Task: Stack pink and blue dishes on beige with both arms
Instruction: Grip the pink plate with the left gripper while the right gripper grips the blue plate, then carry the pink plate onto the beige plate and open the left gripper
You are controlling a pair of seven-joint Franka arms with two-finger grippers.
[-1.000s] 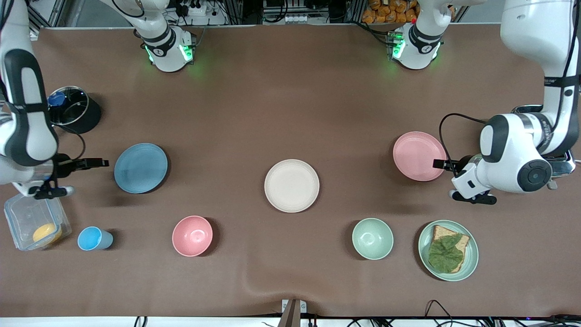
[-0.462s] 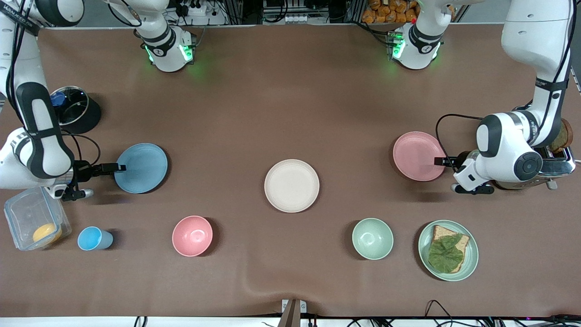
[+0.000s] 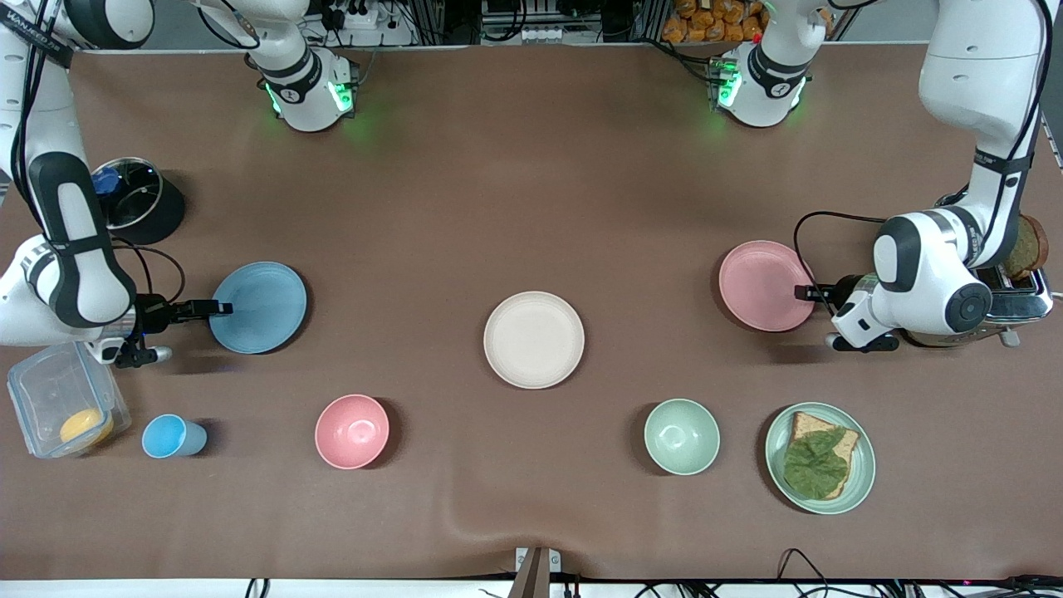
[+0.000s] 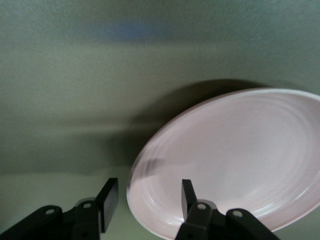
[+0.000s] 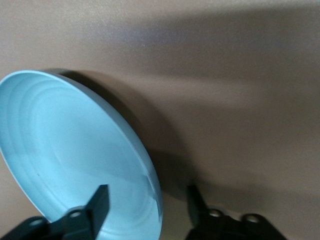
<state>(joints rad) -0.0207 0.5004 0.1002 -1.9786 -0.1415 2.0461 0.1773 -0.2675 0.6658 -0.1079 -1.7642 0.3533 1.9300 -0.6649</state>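
The beige plate (image 3: 534,339) lies in the middle of the table. The light blue plate (image 3: 257,307) rests toward the right arm's end, and its rim (image 5: 150,185) passes between the spread fingers of my right gripper (image 3: 217,308) (image 5: 147,200), which is open. The pale pink plate (image 3: 766,286) (image 4: 240,160) rests toward the left arm's end. My left gripper (image 3: 804,292) (image 4: 147,200) is open astride the pink plate's edge, one finger over the dish and one outside it. Both plates lie on the table.
Nearer the camera stand a blue cup (image 3: 170,437), a deep pink bowl (image 3: 352,431), a green bowl (image 3: 682,436) and a green plate with bread and leaf (image 3: 820,458). A clear box (image 3: 66,411) and a lidded black pot (image 3: 133,199) flank the right arm. A toaster (image 3: 1017,286) sits by the left arm.
The right gripper came down onto the blue plate's rim. The left arm lowered its gripper to the pink plate's edge. Little has moved in the last half second.
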